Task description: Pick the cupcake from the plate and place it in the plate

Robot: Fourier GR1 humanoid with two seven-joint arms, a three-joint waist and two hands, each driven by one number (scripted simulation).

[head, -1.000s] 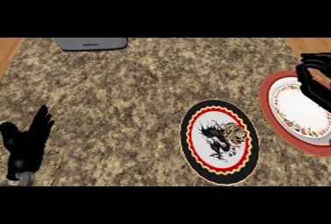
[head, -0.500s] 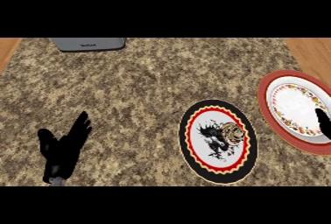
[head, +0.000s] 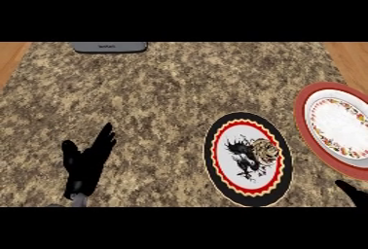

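In the head view the cupcake point(head: 263, 148) sits on the black-rimmed plate point(head: 215, 160), at about three o'clock from its centre. It is probably light, soft and crumbly (frosting smears), so hold it low around the base. The left hand point(head: 86, 163) rests with fingers straight and holding nothing at eight o'clock on the counter point(head: 144, 87); of the right hand point(head: 354, 193) only a tip shows at five o'clock, so I cannot tell its state, and the red-rimmed plate point(head: 305, 109) lies at three o'clock.

A cupcake point(head: 265, 150) sits on the black-rimmed plate point(head: 248, 194), left robot hand point(head: 86, 163) open nearby.

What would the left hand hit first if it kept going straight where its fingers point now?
Nothing soon, it seems: the left hand points up and slightly right over bare counter. The grey object at the far edge lies roughly ahead; depth is unclear.
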